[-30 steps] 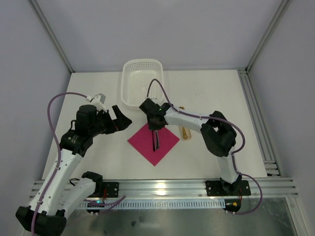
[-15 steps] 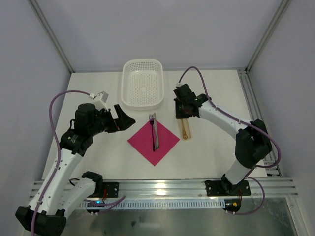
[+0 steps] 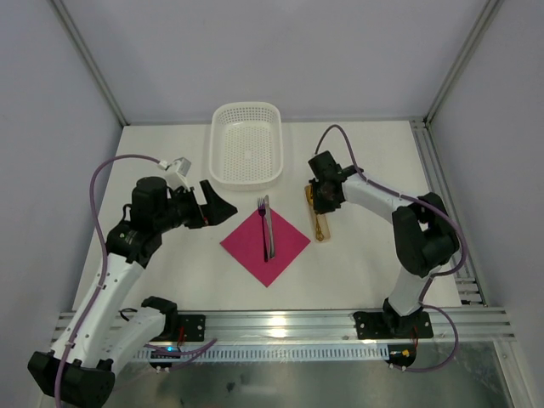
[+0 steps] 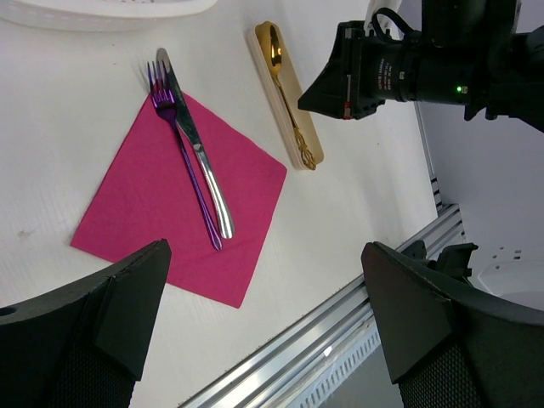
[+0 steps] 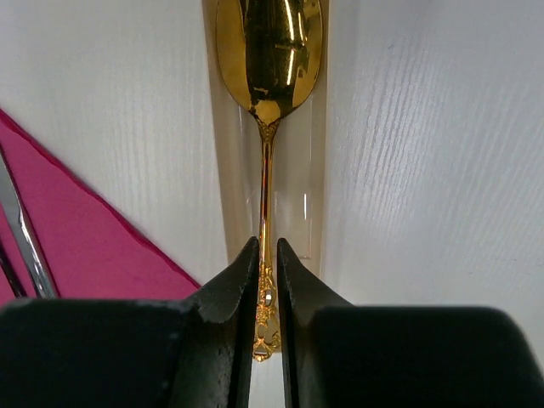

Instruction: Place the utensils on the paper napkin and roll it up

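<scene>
The magenta paper napkin lies at mid-table, with a purple-tinted fork and a silver knife side by side on it. They also show in the left wrist view: the napkin, the fork and the knife. A gold spoon lies on a beige strip just right of the napkin. My right gripper is low over it. Its jaws are nearly shut just above the spoon's ornate handle, with the gold head beyond. My left gripper hovers open and empty left of the napkin.
A white perforated basket stands at the back, behind the napkin. The aluminium rail runs along the near edge. The enclosure's frame posts rise at the back corners.
My right gripper left the fork and knife on the napkin, swung right to the beige strip and came low over the gold spoon's handle. My left arm has barely moved.
</scene>
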`<state>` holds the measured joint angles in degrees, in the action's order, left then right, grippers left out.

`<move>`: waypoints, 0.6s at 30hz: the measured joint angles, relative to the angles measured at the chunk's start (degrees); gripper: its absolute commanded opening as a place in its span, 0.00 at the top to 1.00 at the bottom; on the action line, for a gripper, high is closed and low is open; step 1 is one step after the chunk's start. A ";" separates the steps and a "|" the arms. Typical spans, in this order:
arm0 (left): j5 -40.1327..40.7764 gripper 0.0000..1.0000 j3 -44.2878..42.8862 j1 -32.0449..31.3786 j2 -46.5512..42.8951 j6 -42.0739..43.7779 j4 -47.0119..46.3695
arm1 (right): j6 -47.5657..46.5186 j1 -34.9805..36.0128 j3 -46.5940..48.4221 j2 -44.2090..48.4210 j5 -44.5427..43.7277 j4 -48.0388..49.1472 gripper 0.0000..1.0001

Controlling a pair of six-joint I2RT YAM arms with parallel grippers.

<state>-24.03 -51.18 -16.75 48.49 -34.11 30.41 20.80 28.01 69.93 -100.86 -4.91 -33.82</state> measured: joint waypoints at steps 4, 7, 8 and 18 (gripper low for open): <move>-0.07 0.00 0.00 0.00 0.26 0.02 0.02 | -0.44 -0.02 0.00 -2.19 0.00 0.98 0.84; -0.07 0.00 0.00 0.00 0.26 0.04 0.00 | -0.76 -0.11 0.00 -3.41 0.00 1.49 0.85; -0.07 0.00 0.00 0.00 0.26 0.07 0.00 | -0.81 -0.11 0.00 -3.82 0.00 1.75 0.85; -0.04 0.00 0.00 0.00 0.26 0.09 0.00 | -1.03 -0.24 -0.63 -5.88 0.13 3.91 0.86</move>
<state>-24.08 -51.18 -16.75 48.75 -34.02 30.41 19.77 27.77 69.30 -106.74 -4.78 -29.91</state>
